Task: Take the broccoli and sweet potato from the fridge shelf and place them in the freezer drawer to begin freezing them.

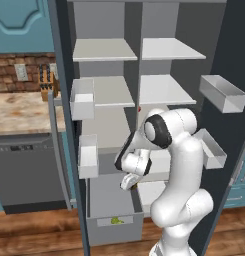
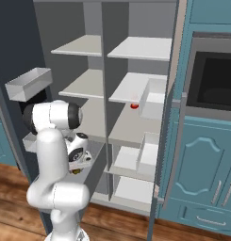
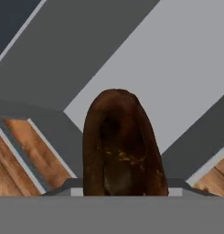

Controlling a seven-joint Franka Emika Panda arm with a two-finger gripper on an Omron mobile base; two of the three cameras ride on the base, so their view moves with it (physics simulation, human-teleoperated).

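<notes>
The sweet potato (image 3: 122, 146), a dark brown oblong lump, stands between my fingers and fills the middle of the hand view. My gripper (image 1: 128, 183) is shut on it and hangs low over the back right part of the open grey freezer drawer (image 1: 117, 231). From the right base view the gripper (image 2: 79, 165) points down over the drawer's grey inside (image 2: 96, 170). The broccoli (image 1: 115, 220), a tiny yellow-green clump, lies inside the drawer near its front panel. Beyond the potato, the hand view shows the drawer's grey floor (image 3: 177, 68).
Both fridge doors stand open, with pale door bins on the left (image 1: 83, 99) and grey ones on the right (image 1: 223, 93). A small red thing (image 2: 134, 106) sits on a middle shelf. White drawers (image 1: 155, 191) lie right of the freezer drawer. A dishwasher (image 1: 29, 170) is at the left.
</notes>
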